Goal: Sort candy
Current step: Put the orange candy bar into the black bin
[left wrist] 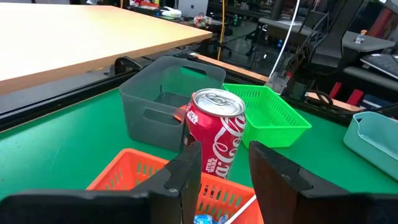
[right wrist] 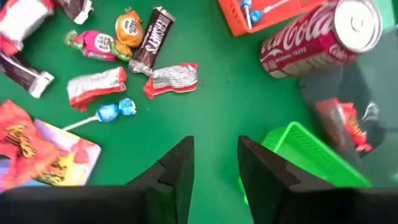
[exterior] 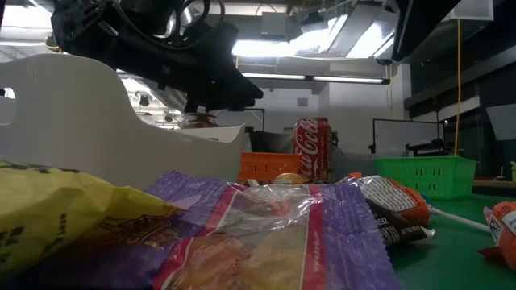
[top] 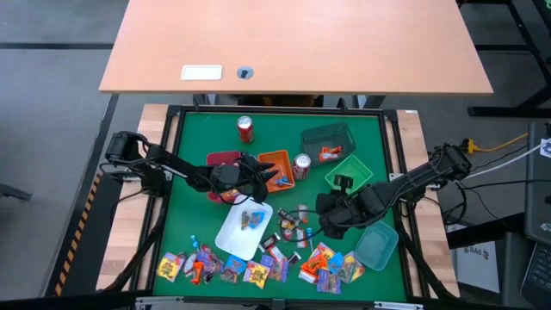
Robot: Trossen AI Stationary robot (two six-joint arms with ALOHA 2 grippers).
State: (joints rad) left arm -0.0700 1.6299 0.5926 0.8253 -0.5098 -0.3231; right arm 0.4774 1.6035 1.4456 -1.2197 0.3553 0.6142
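The left tool (top: 272, 176) hangs over the orange tray (top: 277, 164) beside a red can (left wrist: 214, 135), its fingers spread with nothing between them. The right tool (top: 325, 226) hovers over bare green desk (top: 198, 215) near scattered candy (right wrist: 152, 40), fingers also apart and empty. More candy (top: 258, 269) lies along the desk's front edge.
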